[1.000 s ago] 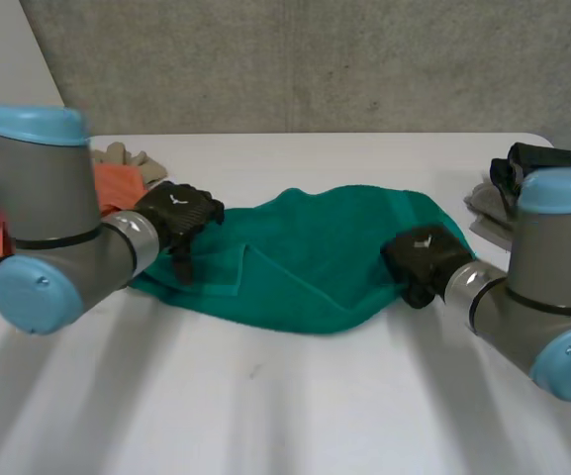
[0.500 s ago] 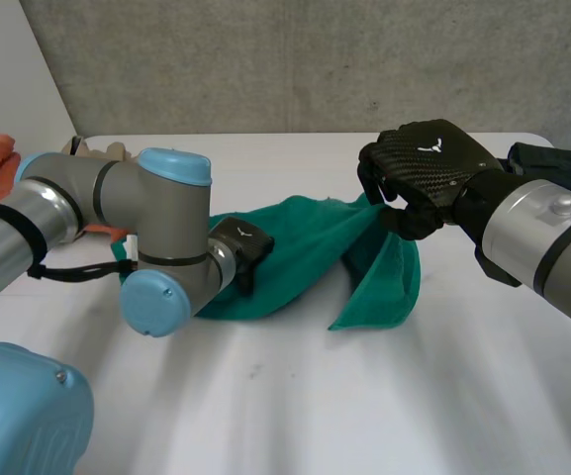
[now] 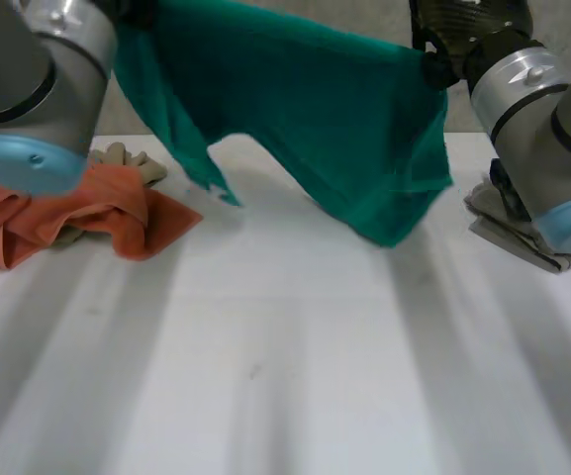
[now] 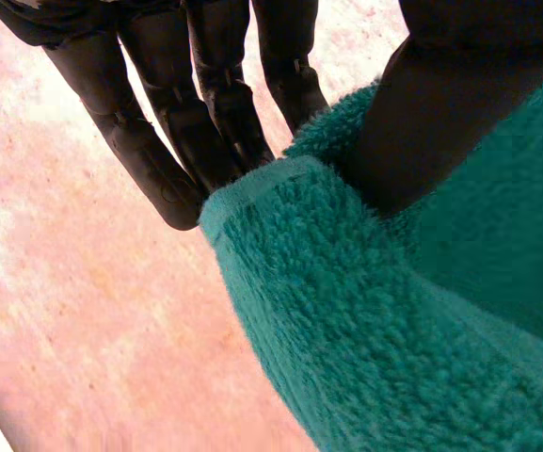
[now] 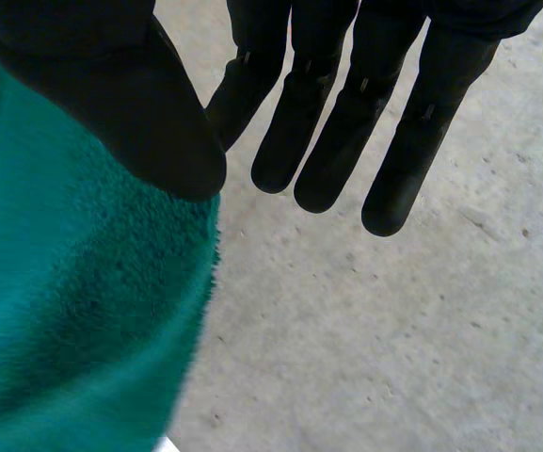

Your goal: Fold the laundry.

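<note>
left robot hand [image 4: 130, 141]: raised, pinching towel [image 3: 295, 109] | right robot hand [image 5: 346, 122]: raised, pinching towel

head: down onto table [image 3: 295, 396] | wrists: close along left robot hand [image 4: 158, 141], right robot hand [image 5: 337, 113] | share towel [image 3: 305, 109]

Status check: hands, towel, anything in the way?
Left hand pinching towel, right hand pinching its other end. Towel held up, hanging between them over table. Orange cloth lying on table at left.
</note>
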